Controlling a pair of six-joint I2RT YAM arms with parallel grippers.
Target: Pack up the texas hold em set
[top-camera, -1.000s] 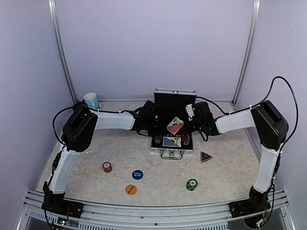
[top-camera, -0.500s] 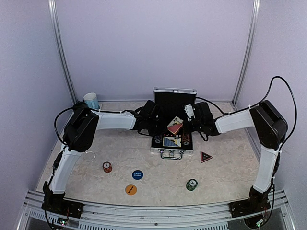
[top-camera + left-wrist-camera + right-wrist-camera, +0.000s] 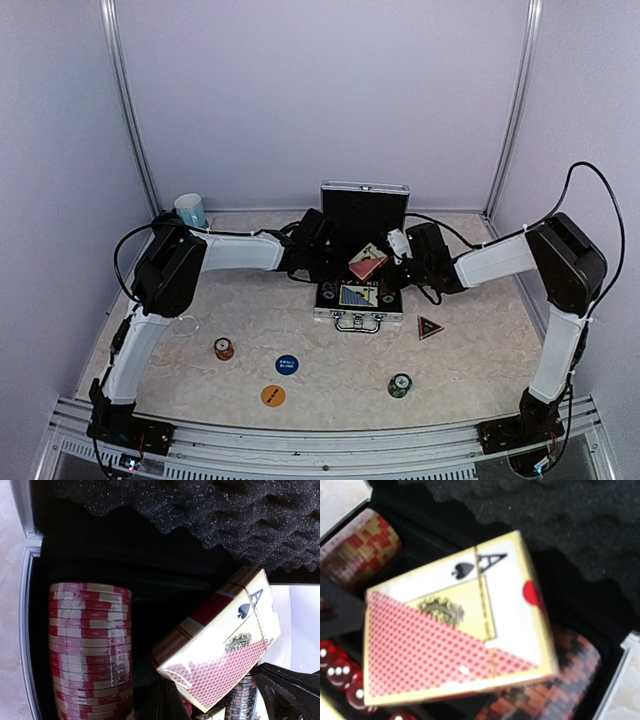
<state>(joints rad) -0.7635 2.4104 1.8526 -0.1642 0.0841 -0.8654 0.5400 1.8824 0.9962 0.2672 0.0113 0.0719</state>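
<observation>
Spreading across the view, the pale marbled table (image 3: 470,350) carries everything. The left arm (image 3: 235,252) and right arm (image 3: 495,260) reach inward from either side and meet over the silver case (image 3: 365,205), which sits at the middle back of the table with its foam-lined lid upright. The left gripper (image 3: 335,265) is clenched, its dark tip at the edge of the red card deck (image 3: 365,264). The right gripper (image 3: 393,258) is also clenched, just beside the deck's other side; whether either one grasps the deck I cannot tell. A light blue mug (image 3: 190,210) stands at the back left corner. The red card deck lies tilted inside the case, propped on a row of dark chips (image 3: 560,680), beside a row of red chips (image 3: 90,650). A blue card deck (image 3: 357,295) lies flat nearer the handle. Loose on the table in front are a red chip stack (image 3: 224,348), a green chip stack (image 3: 400,385), a blue button (image 3: 287,365), an orange button (image 3: 273,396) and a triangular marker (image 3: 430,327). Red dice (image 3: 340,680) sit in the case.
</observation>
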